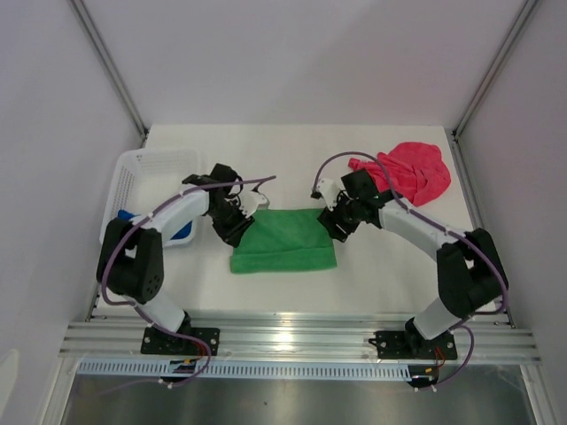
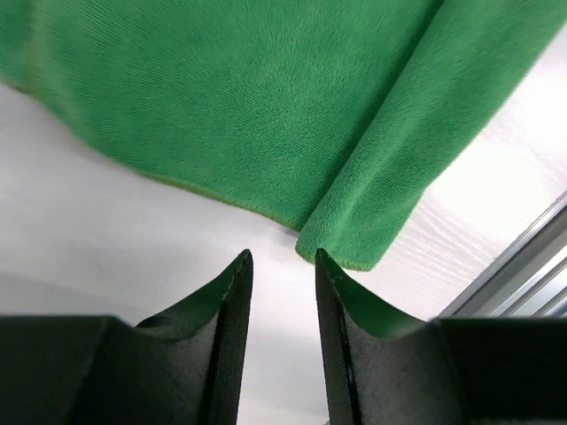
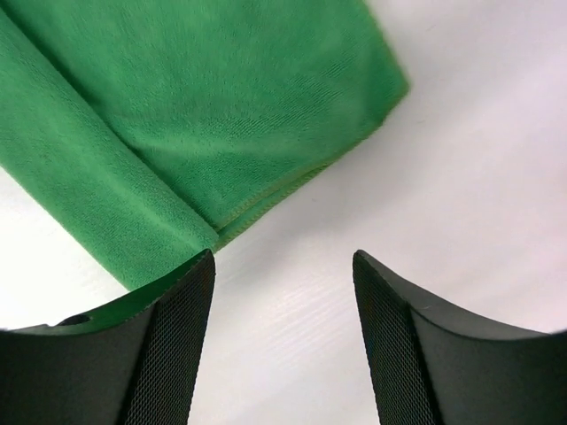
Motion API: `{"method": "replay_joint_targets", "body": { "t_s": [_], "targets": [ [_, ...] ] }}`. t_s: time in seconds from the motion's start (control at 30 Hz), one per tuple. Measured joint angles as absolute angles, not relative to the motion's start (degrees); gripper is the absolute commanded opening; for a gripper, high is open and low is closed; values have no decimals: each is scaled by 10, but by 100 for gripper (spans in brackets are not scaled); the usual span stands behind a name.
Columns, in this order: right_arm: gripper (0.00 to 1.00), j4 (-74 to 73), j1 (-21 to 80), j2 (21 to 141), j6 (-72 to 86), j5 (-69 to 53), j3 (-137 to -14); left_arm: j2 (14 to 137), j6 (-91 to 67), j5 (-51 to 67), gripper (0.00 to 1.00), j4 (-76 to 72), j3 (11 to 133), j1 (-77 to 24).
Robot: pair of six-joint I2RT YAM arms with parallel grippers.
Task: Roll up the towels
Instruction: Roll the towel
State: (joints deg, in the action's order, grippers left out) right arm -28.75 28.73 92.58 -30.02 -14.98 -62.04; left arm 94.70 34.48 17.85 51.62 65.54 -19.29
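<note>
Plainly, left end effector and right end effector both gape empty beside the folded green towel.

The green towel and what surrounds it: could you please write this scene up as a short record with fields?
green towel: lies folded flat on the table between both grippers, with a doubled band along one edge; not a roll
pink towel: crumpled, far right
blue towel: in the basket, mostly hidden by the left arm
left gripper: open narrowly, empty, just off a towel corner
right gripper: open wide, empty, at the opposite corner
</note>
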Motion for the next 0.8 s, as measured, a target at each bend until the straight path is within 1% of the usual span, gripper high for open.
{"method": "replay_joint_targets", "body": {
  "t_s": [0.07,0.13,0.23,0.3,0.4,0.47,0.53,0.63,0.8],
  "targets": [
    [67,-263,289,879,-299,-142,-599,916,346,184,42,516,660,-195],
    [67,-226,301,815,-326,-135,-547,867,353,182,44,514,653,-205],
    [68,-196,338,722,-387,-145,-459,793,377,166,45,500,619,-247],
    [68,-192,364,685,-433,-161,-412,751,399,155,45,495,576,-286],
    [68,-193,393,686,-474,-165,-383,728,430,131,47,469,492,-328],
    [68,-192,404,707,-492,-158,-380,736,445,109,52,452,448,-334],
    [68,-185,411,727,-502,-153,-380,742,453,94,54,442,428,-334],
    [68,-169,416,753,-512,-144,-379,742,461,85,54,413,420,-335],
    [67,-150,416,779,-518,-138,-377,751,466,72,52,372,411,-335]
  ]
}}
